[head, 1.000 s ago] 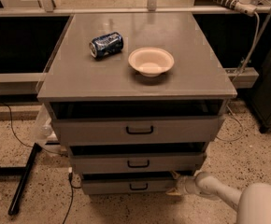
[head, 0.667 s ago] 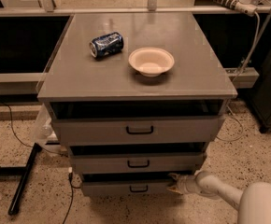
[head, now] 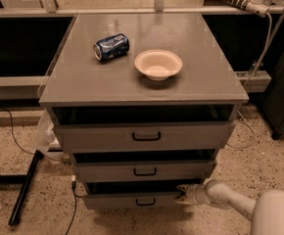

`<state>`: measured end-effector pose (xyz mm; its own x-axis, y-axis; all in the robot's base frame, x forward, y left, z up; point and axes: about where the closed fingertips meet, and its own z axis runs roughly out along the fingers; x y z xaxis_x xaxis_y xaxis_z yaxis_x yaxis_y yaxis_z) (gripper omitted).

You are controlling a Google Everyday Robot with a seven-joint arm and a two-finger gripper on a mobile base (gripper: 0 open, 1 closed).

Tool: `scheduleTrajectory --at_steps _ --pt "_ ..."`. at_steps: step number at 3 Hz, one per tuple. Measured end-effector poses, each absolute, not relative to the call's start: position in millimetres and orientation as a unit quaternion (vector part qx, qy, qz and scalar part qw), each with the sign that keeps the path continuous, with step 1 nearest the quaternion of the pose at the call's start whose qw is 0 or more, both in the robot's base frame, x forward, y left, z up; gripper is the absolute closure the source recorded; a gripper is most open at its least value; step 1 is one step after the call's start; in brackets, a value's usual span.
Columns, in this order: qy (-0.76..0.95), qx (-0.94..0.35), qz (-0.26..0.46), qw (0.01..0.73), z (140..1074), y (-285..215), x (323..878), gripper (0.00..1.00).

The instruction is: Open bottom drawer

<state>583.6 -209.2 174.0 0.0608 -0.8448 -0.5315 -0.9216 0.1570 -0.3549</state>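
The bottom drawer (head: 132,200) is the lowest and narrowest of three grey drawers, with a small black U-shaped handle (head: 145,202). It stands slightly out of the cabinet, with a dark gap above its front. My gripper (head: 183,195), pale and on a white arm (head: 230,199) that comes in from the lower right, is at the right end of the drawer's front, level with its top edge.
The mid-sized drawer (head: 142,170) and widest drawer (head: 144,136) above also stand slightly out. On the cabinet top (head: 201,77) lie a blue can (head: 111,46) on its side and a cream bowl (head: 158,64). A black bar (head: 23,187) lies on the floor at left.
The bottom drawer's front has come a little further out toward the camera. My gripper has stayed almost in place.
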Motion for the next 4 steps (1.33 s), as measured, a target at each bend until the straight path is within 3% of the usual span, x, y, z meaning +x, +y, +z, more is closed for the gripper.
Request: scheduleTrajectory --at_steps 1,3,4 --pt "0.683 -0.647 0.057 0.335 174.0 -209.2 583.6 0.83" --pt "0.683 -0.647 0.057 0.335 173.9 -209.1 583.6 0.36" --pt "0.664 -0.657 0.081 0.347 168.2 -205.7 554.7 0.38"
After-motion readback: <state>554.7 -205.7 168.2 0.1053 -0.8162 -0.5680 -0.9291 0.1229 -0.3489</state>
